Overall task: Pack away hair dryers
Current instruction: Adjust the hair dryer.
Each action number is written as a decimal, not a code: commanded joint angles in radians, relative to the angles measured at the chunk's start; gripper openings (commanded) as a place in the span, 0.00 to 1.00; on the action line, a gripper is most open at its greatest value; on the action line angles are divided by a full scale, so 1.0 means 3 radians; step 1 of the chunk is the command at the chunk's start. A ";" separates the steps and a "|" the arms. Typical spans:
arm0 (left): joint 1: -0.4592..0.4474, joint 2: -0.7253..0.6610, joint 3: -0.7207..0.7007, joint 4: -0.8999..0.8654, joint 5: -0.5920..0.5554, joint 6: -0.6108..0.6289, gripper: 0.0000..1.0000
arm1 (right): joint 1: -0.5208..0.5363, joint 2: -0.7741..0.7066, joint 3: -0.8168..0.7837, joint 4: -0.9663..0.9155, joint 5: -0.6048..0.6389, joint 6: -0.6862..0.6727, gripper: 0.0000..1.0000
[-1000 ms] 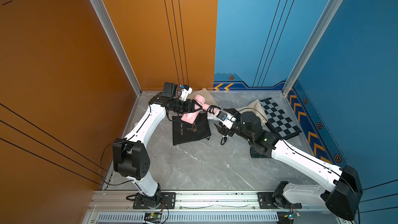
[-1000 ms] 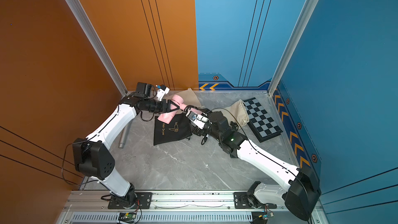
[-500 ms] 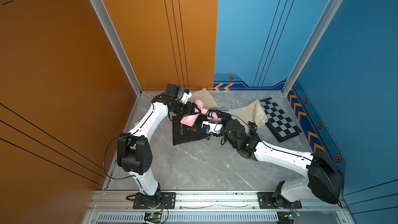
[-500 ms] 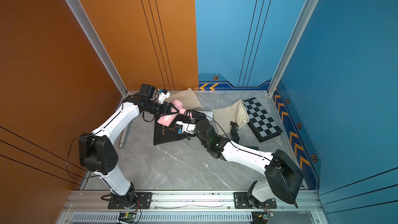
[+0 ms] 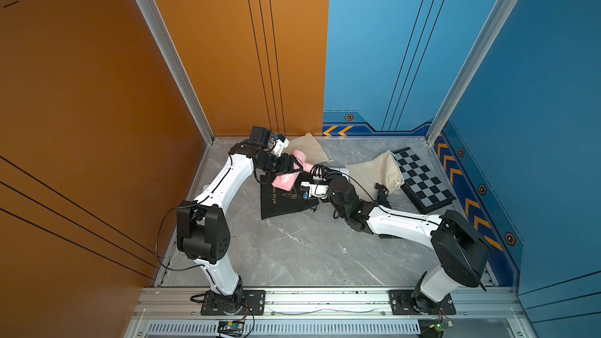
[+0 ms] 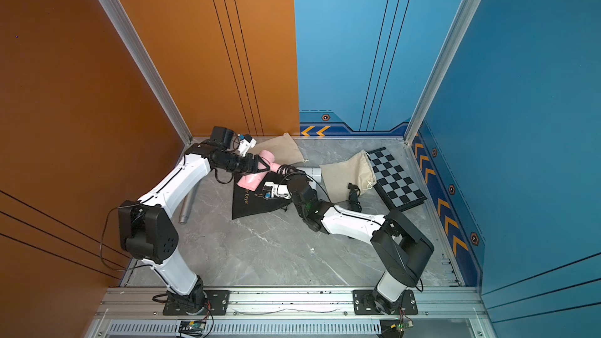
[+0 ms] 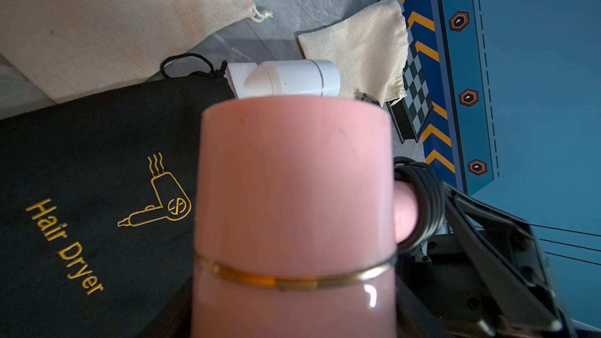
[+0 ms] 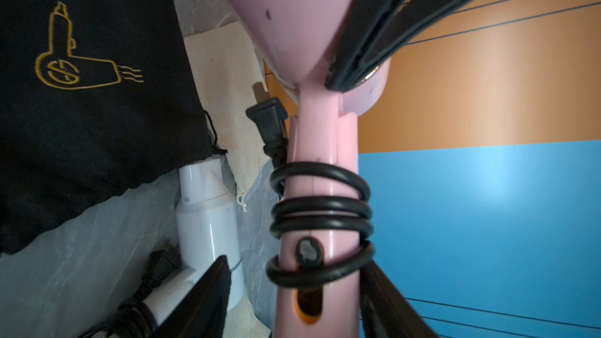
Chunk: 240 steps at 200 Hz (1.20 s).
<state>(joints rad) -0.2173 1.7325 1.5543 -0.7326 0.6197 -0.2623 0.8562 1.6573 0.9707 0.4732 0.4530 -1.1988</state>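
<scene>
My left gripper (image 5: 294, 165) is shut on the barrel of the pink hair dryer (image 5: 287, 180), holding it tilted above the black pouch (image 5: 283, 199). Black cord is wound round its pink handle (image 8: 322, 144). My right gripper (image 8: 296, 266) stands open astride that handle's end; one finger (image 8: 208, 287) is clearly apart from it. A white hair dryer (image 8: 208, 219) lies on the floor just behind, also seen in the left wrist view (image 7: 292, 78). In both top views the right gripper (image 6: 292, 170) sits at the handle.
Two beige pouches lie at the back (image 5: 309, 147) and back right (image 5: 374, 170). A folded chessboard (image 5: 419, 177) rests by the right wall. A black plug and cord (image 6: 353, 193) lie beside the beige pouch. A silver rod (image 6: 187, 206) lies under the left arm.
The right arm has swung in from the right to the pink handle, and its jaws have narrowed around it. The left arm has lowered the dryer slightly toward the black pouch.
</scene>
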 commanded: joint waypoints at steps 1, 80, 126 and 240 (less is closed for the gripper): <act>-0.0058 -0.0017 0.0086 -0.0010 0.0114 0.0020 0.42 | -0.0016 0.0139 0.0157 0.0229 0.0157 -0.0057 0.58; -0.0073 -0.0026 0.0031 -0.0007 0.0146 0.0036 0.42 | -0.0070 0.0595 0.0499 0.0709 0.0400 -0.0298 0.45; -0.0053 -0.0063 0.0019 -0.0018 0.0151 0.0036 0.42 | -0.0111 0.0675 0.0550 0.0932 0.0443 -0.0335 0.30; 0.0174 -0.0208 0.0382 -0.0014 0.0213 0.0004 0.81 | -0.0038 0.0014 0.0505 -0.0395 0.0121 0.0525 0.18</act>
<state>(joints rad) -0.1894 1.7157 1.6043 -0.7265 0.6369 -0.2775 0.8364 1.7519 1.0950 0.5060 0.5407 -1.1885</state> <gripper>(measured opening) 0.796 0.395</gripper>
